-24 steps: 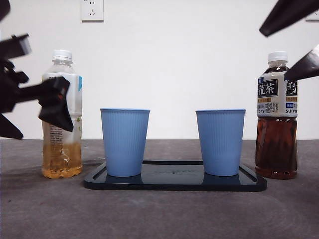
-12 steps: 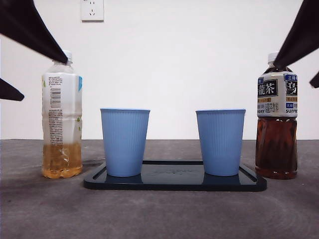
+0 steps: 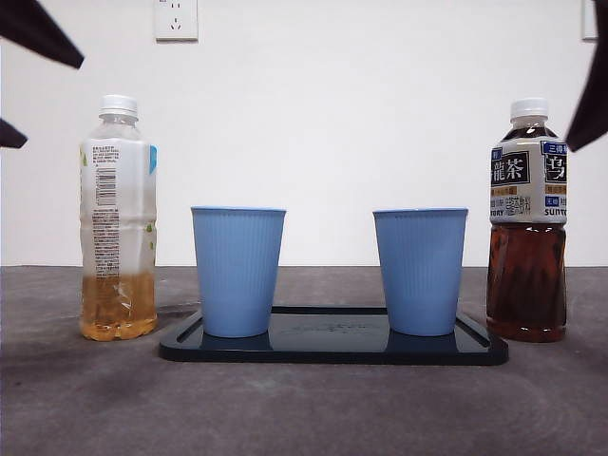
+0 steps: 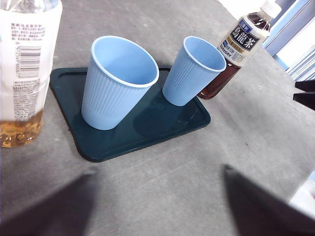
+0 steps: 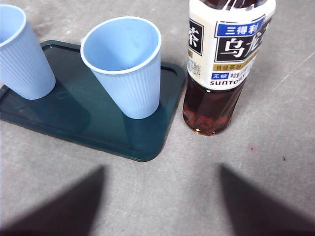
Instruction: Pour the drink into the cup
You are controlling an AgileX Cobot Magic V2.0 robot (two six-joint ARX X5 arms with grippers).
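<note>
Two empty blue cups stand on a dark tray (image 3: 332,350): the left cup (image 3: 237,271) and the right cup (image 3: 420,271). A clear bottle (image 3: 119,218) with a little amber drink stands capped to the tray's left. A capped bottle of dark tea (image 3: 527,237) stands to its right. My left gripper (image 4: 157,211) hangs open, high above the table in front of the amber bottle (image 4: 24,73), touching nothing. My right gripper (image 5: 160,206) is open too, raised in front of the tea bottle (image 5: 224,69) and the nearer cup (image 5: 130,69). In the front view both show only as black tips at the top corners.
Grey tabletop runs around the tray, with a white wall and a socket (image 3: 176,19) behind. The left wrist view catches the other arm's black tip (image 4: 305,91) at its edge, past the tea bottle (image 4: 236,49).
The left arm has lifted and both arms have drawn back toward the top corners. A second ago the left gripper was level with the amber bottle; now only its tips show.
</note>
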